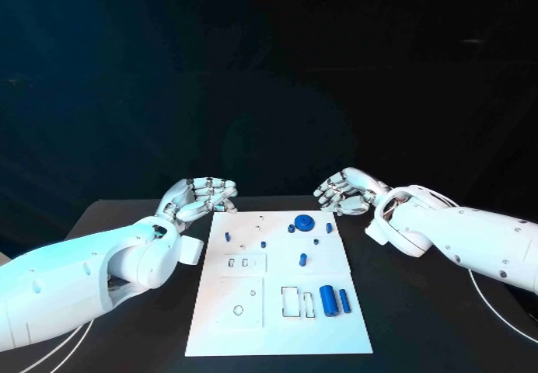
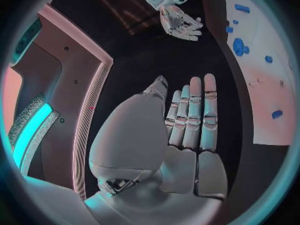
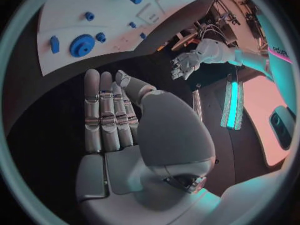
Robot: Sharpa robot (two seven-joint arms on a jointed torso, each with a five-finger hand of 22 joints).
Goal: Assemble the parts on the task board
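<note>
The white task board [image 1: 281,330] lies in the middle of the black table. On its far part sit a blue gear [image 1: 304,223] and several small blue pieces, one of them a short peg [image 1: 302,259]. A larger blue cylinder [image 1: 329,300] lies near the right edge, closer to me. My left hand [image 1: 202,196] hovers off the board's far left corner and my right hand [image 1: 347,192] off its far right corner. The wrist views show the left hand [image 2: 187,125] and the right hand [image 3: 112,115] with fingers stretched out straight, holding nothing.
Rectangular and round recesses mark the near half of the board [image 2: 269,90]. Black table surface runs along both sides of the board [image 3: 69,10]. The gear [image 3: 81,45] lies close to the right hand's fingertips. A dark backdrop stands behind the table.
</note>
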